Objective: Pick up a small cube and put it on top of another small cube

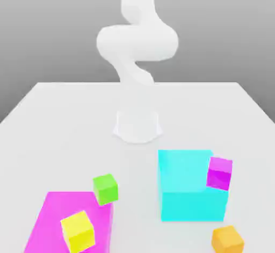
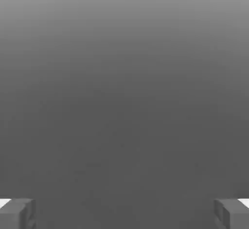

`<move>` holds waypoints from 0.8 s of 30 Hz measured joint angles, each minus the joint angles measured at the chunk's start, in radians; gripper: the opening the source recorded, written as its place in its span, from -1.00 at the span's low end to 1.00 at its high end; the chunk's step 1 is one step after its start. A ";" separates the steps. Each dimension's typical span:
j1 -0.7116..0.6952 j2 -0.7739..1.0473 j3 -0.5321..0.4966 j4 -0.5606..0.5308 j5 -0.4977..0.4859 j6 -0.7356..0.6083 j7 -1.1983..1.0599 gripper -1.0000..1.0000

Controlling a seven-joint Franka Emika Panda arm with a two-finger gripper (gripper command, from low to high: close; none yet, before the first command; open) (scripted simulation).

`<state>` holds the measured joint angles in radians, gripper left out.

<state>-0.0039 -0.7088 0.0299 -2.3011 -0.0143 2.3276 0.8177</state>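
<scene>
Several small cubes lie on the white table (image 1: 64,117). A green cube (image 1: 105,188) leans at the far corner of a big magenta block (image 1: 51,214). On that block's top rests a yellow cube (image 1: 78,231). A small magenta cube (image 1: 219,173) sits at the big cyan block's (image 1: 182,187) corner on the exterior view's right. An orange cube (image 1: 227,239) lies on the table in front of the cyan block. In the hand view my gripper (image 2: 124,214) is open, its grey fingertips (image 2: 17,214) far apart with nothing between them, facing plain grey background.
The white arm (image 1: 137,42) rises from its round base (image 1: 137,125) at the table's middle and runs past the exterior view's top edge. Bare table lies between the two big blocks and around the base.
</scene>
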 joint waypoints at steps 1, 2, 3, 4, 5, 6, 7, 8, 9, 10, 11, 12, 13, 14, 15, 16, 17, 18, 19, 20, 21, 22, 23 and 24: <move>-0.001 0.039 0.013 -0.001 -0.006 0.012 0.007 0.00; -0.003 0.077 0.025 -0.001 -0.013 0.024 0.015 0.00; -0.004 0.114 0.037 -0.001 -0.020 0.035 0.023 0.00; -0.005 0.150 0.049 -0.002 -0.027 0.046 0.031 0.00; -0.006 0.187 0.062 -0.002 -0.033 0.057 0.039 0.00; -0.006 0.223 0.073 -0.003 -0.041 0.068 0.048 0.00; -0.007 0.259 0.084 -0.003 -0.049 0.079 0.056 0.00; -0.006 0.296 0.095 -0.004 -0.057 0.090 0.065 0.00; -0.006 0.332 0.106 -0.004 -0.065 0.101 0.074 0.00; -0.005 0.368 0.116 -0.004 -0.074 0.111 0.083 0.00; -0.004 0.404 0.126 -0.005 -0.083 0.122 0.092 0.00; -0.002 0.441 0.135 -0.005 -0.092 0.133 0.102 0.00; 0.001 0.477 0.144 -0.006 -0.101 0.144 0.111 0.00; 0.004 0.513 0.152 -0.006 -0.110 0.155 0.121 0.00; 0.007 0.550 0.159 -0.006 -0.119 0.166 0.130 0.00; 0.012 0.586 0.166 -0.007 -0.128 0.176 0.140 0.00; 0.020 0.623 0.173 -0.007 -0.137 0.187 0.149 0.00; 0.027 0.659 0.178 -0.008 -0.145 0.198 0.157 0.00; 0.036 0.695 0.182 -0.008 -0.153 0.209 0.166 0.00; 0.046 0.731 0.185 -0.008 -0.159 0.220 0.174 0.00; 0.053 0.767 0.187 -0.009 -0.165 0.231 0.181 0.00; 0.061 0.803 0.189 -0.009 -0.170 0.242 0.187 0.00; 0.067 0.839 0.191 -0.010 -0.173 0.254 0.193 0.00; 0.074 0.874 0.194 -0.011 -0.176 0.265 0.197 0.00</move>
<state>0.0702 0.1654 0.2239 -2.3118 -0.1900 2.5928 1.0150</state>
